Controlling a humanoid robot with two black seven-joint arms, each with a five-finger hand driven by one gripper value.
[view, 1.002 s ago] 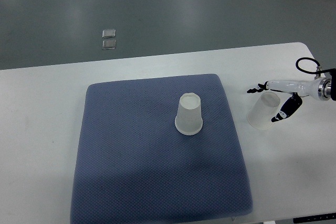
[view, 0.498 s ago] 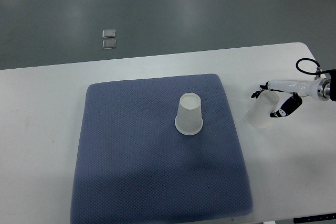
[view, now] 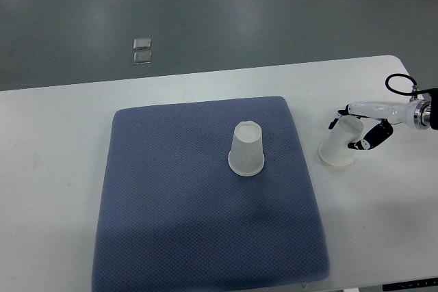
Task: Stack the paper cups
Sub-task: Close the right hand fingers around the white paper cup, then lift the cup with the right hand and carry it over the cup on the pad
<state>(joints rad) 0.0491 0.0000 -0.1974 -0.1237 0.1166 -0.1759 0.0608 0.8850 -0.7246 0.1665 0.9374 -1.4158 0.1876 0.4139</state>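
One white paper cup [view: 246,149] stands upside down near the middle of the blue mat [view: 171,210]. A second white paper cup [view: 339,144] sits tilted on the white table [view: 55,169], just off the mat's right edge, its wide mouth toward the lower left. My right hand [view: 350,130] comes in from the right edge and has its fingers wrapped around this cup's narrow end. The left hand does not show.
Two small clear squares [view: 142,50] lie on the grey floor beyond the table's far edge. The table's right rounded corner [view: 404,66] is close to my right arm.
The tilted cup has shifted slightly left and up toward the mat, and my right hand's fingers have closed more tightly around it.
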